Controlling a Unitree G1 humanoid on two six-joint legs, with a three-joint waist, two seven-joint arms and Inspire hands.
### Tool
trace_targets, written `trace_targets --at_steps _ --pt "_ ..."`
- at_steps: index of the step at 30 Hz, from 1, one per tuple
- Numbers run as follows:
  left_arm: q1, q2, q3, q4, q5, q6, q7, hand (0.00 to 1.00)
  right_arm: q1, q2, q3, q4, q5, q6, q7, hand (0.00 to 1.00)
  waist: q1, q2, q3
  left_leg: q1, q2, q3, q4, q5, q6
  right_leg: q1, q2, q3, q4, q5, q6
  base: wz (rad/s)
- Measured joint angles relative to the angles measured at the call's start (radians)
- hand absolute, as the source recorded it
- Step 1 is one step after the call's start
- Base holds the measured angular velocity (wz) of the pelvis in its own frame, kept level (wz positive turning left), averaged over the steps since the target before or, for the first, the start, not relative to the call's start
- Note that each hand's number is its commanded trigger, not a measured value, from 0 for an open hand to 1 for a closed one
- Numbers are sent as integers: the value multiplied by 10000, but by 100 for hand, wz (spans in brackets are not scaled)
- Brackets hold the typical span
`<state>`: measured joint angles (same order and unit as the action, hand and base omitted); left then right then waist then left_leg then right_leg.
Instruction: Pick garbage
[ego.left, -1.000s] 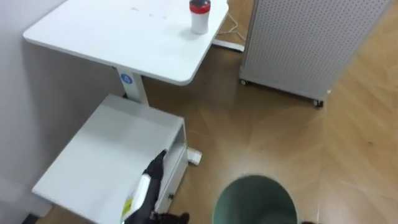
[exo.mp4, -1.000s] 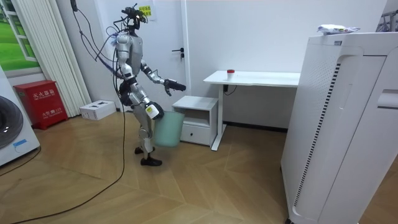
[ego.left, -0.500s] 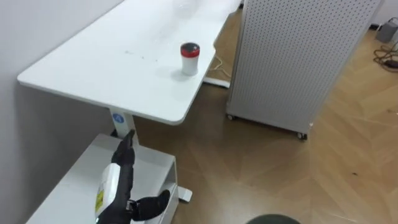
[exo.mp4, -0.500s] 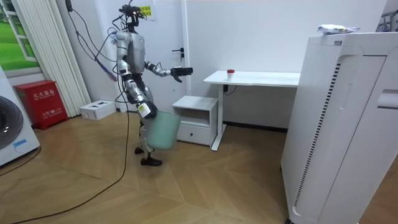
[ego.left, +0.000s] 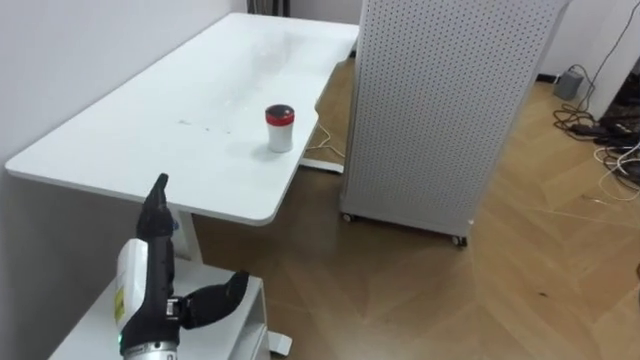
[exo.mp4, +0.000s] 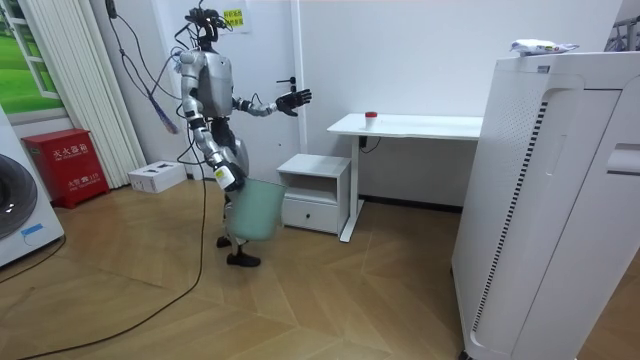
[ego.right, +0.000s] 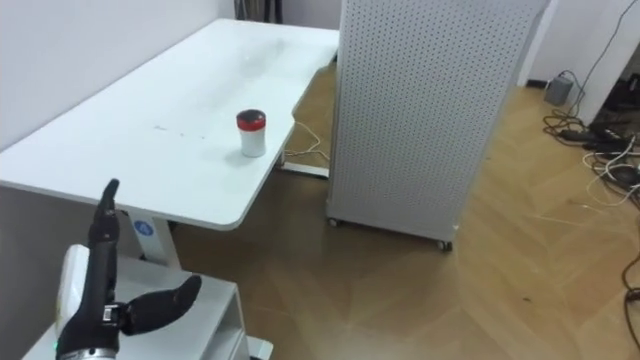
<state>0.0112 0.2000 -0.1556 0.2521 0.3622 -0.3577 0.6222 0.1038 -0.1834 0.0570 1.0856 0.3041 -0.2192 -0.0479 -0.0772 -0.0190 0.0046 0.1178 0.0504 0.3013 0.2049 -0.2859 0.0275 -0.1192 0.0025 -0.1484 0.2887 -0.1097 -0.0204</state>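
**Left hand open, canister on the desk**

The left hand (ego.left: 158, 262) is raised with fingers straight, holding nothing, at the near end of the white rectangular desk (ego.left: 150, 130). The small white, red-lidded canister (ego.left: 280, 128) stands farther off, by the desk's right edge. The right hand (exo.mp4: 229, 187) hangs at the pale green plastic bin (exo.mp4: 252, 212); it grips the rim.
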Motion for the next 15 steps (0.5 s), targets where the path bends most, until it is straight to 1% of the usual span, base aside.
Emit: trace_targets --at_steps 2,4,5,6,8,10,11,12,13,14,15 --pt "-2 -19 141 -73 38 0 -4 0 -88 99 -29 -1 -222 0 79 100 -12 0 0 22 36 -11 89 1 -2 33 16 -158 -14 6 -33 -22" --pt "8 -20 183 -75 -3 6 -31 0 -59 151 0 35 -354 5 85 100 65 -10 11 135 73 -21 273 0 -2 250 52 -210 -160 -6 -79 -21" --pt "12 -21 219 -83 -20 6 -56 0 -53 153 1 77 -359 35 93 100 164 -22 26 200 91 -19 412 -1 -3 340 34 -389 -160 -43 -139 -34" --pt "11 -17 274 -108 -41 6 -63 0 -75 152 1 78 -359 49 167 100 249 -26 30 187 129 -19 630 -35 -63 358 8 -555 -118 -87 -208 -35" --pt "14 -31 390 -118 -53 7 -164 0 -85 155 15 75 -395 64 304 100 331 -24 35 116 212 -20 1026 -83 -144 342 4 -539 -90 -136 -286 -34" --pt "132 -26 475 -298 -51 7 -240 0 -81 155 0 84 -401 147 386 100 454 -26 37 111 266 -39 1326 -111 -186 343 79 -377 -78 -224 -392 -40" --pt "229 -29 582 -441 -57 6 -257 0 -91 148 -4 79 -441 210 393 100 553 -26 40 121 255 -85 1528 -111 -187 397 154 -74 27 -286 -449 -50" --pt "361 -32 727 -512 -87 0 -252 0 -102 149 -2 78 -494 264 410 100 583 -26 57 30 248 -356 2053 -99 -210 504 211 135 38 -320 -500 -58" --pt "455 -29 816 -513 -120 0 -233 0 -97 137 -1 82 -497 268 459 100 602 -96 138 -239 249 -942 2681 -77 -330 659 223 385 29 -340 -539 -46" --pt "498 -33 817 -529 -153 -1 -219 0 -96 118 -10 87 -482 277 469 100 614 -86 131 -338 210 -1242 2658 -141 -389 695 252 508 15 -341 -540 -30" --pt "498 -35 817 -609 -181 -1 -211 0 -151 53 -41 85 -480 297 466 100 574 29 106 -600 255 -1798 2140 -188 -495 678 363 677 11 -347 -538 -19"
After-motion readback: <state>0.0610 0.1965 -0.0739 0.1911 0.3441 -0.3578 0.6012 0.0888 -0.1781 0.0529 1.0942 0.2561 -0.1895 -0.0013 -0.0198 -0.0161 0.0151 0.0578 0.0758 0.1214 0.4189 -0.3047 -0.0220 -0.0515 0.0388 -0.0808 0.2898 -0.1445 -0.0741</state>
